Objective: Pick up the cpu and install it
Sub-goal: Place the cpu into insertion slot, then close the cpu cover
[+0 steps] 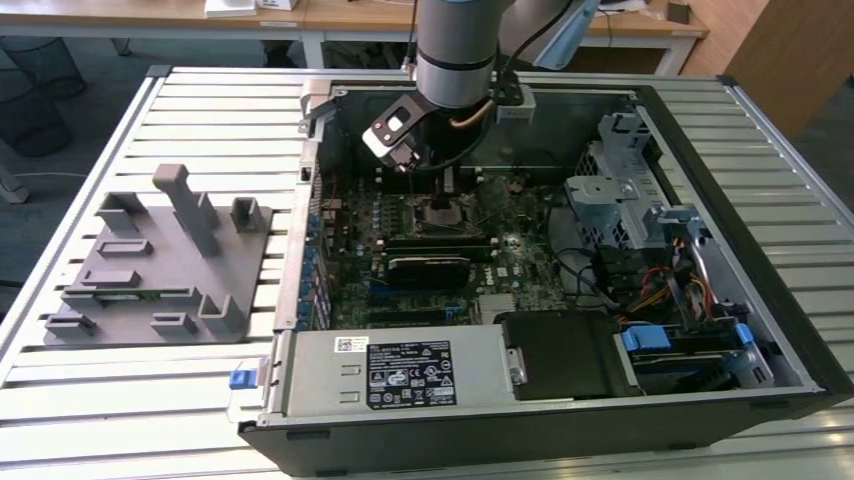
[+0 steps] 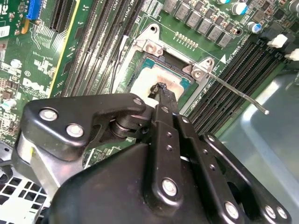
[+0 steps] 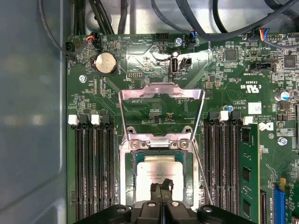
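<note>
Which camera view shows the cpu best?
The first wrist view: the cpu lies face-on in its socket, top mostly uncovered. In the second wrist view the pincer hides part. In the exterior view the arm stands over it.

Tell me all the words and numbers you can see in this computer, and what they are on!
On the power supply label: print too small to read.
On the small sticker beside it: too small to read.
On the motherboard: "DELL"; the rest is tiny white lettering, too small to read safely.
On the cpu: faint marks on its metal top, unreadable.
Nothing else can be quoted for sure.
</note>
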Tool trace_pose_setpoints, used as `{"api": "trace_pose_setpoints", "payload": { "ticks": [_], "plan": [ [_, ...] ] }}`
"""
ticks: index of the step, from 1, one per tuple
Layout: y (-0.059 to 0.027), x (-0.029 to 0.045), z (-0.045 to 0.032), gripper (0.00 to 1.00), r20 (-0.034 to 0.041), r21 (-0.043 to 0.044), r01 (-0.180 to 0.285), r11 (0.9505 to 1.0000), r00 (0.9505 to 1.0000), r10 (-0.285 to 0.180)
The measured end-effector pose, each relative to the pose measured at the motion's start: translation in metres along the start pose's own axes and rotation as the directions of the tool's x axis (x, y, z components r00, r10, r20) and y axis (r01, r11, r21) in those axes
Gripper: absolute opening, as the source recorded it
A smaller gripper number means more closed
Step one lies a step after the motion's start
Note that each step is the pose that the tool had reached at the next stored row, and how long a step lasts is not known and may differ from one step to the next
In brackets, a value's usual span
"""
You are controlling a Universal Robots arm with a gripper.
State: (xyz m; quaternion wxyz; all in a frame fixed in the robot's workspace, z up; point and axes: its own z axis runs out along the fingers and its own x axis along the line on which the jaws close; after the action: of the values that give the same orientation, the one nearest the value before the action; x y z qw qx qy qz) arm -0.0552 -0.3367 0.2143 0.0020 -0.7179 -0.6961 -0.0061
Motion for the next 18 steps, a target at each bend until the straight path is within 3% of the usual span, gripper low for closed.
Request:
{"api": "trace_pose_setpoints", "payload": {
  "ticks": [18],
  "plan": [
    [0.0000,0.0001,-0.0066,0.11,0.0001,0.0007,0.000,1.0000,1.0000,0.000]
  ]
}}
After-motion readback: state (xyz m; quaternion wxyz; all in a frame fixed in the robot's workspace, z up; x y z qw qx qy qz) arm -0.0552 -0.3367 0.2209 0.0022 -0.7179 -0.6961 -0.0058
